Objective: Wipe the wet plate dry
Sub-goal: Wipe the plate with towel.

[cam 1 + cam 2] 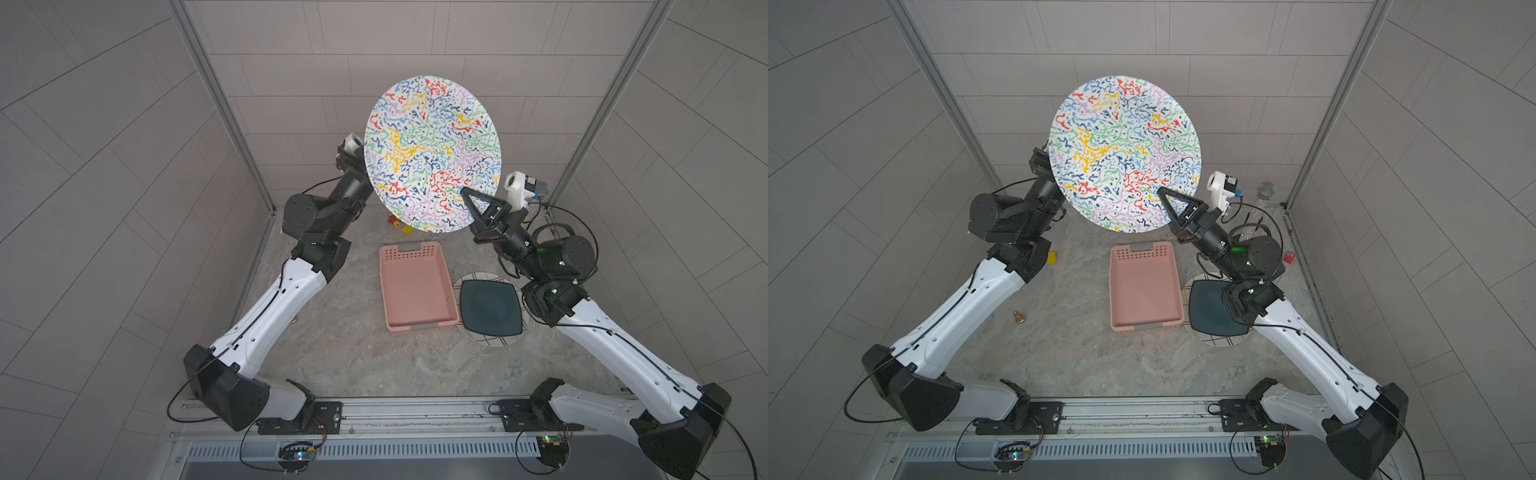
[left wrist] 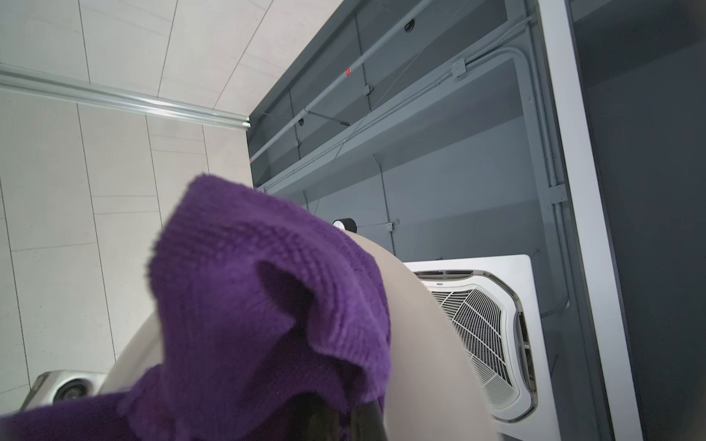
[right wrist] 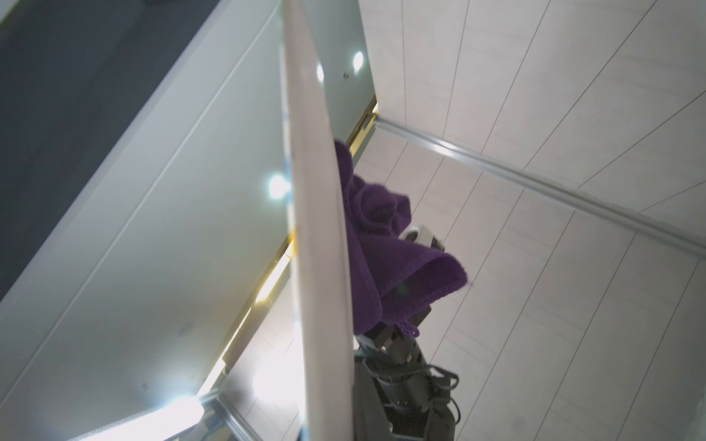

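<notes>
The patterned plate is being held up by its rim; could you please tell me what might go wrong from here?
The right gripper pinches the patterned plate at one spot on its lower rim; pressure from the purple cloth in the left gripper could lever it loose.
A dropped plate would likely hit the pink basket or dark square plate below.
The cloth touches only the plain back, so the patterned face may stay wet.
</notes>
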`<state>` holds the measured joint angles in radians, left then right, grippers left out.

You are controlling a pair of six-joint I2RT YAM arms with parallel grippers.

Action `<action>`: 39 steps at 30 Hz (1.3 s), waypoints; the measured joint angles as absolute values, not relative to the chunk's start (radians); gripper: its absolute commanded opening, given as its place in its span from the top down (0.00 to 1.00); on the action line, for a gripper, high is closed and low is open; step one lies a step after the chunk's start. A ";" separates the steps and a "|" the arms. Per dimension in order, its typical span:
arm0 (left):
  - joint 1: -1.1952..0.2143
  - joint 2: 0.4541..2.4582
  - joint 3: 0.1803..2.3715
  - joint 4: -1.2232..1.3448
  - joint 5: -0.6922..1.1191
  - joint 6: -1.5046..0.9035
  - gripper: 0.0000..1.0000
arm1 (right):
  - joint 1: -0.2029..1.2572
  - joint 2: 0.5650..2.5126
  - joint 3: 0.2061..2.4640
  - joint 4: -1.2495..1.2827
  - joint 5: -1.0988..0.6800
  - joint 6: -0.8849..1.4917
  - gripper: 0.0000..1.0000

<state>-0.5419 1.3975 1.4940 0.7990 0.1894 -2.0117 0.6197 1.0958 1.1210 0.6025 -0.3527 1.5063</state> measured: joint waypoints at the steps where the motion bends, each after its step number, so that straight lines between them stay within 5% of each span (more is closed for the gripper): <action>1: -0.561 1.398 1.501 0.795 0.191 -2.011 1.00 | 0.629 1.100 1.135 0.600 -0.358 1.493 1.00; 8: -0.627 1.367 1.516 0.668 0.249 -1.933 1.00 | 0.433 1.157 1.299 0.583 -0.369 1.491 1.00; 15: -0.575 1.165 1.650 0.043 0.300 -1.402 1.00 | 0.290 1.092 1.291 0.318 -0.348 1.409 1.00; 22: -0.575 1.085 1.797 -0.323 0.199 -0.944 1.00 | 0.437 1.077 1.288 0.095 -0.362 1.254 1.00; 34: -0.444 1.309 1.796 -0.602 0.120 -0.747 1.00 | 0.736 1.058 1.193 -0.111 -0.266 1.024 1.00; 39: -0.470 1.334 1.866 -0.598 0.287 -0.620 1.00 | 0.842 1.060 1.185 -0.131 -0.283 0.972 1.00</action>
<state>-0.4702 1.3342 1.8660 -0.5976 0.2874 -0.6205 0.8421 1.0595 1.1854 -0.1310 -0.2832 0.9722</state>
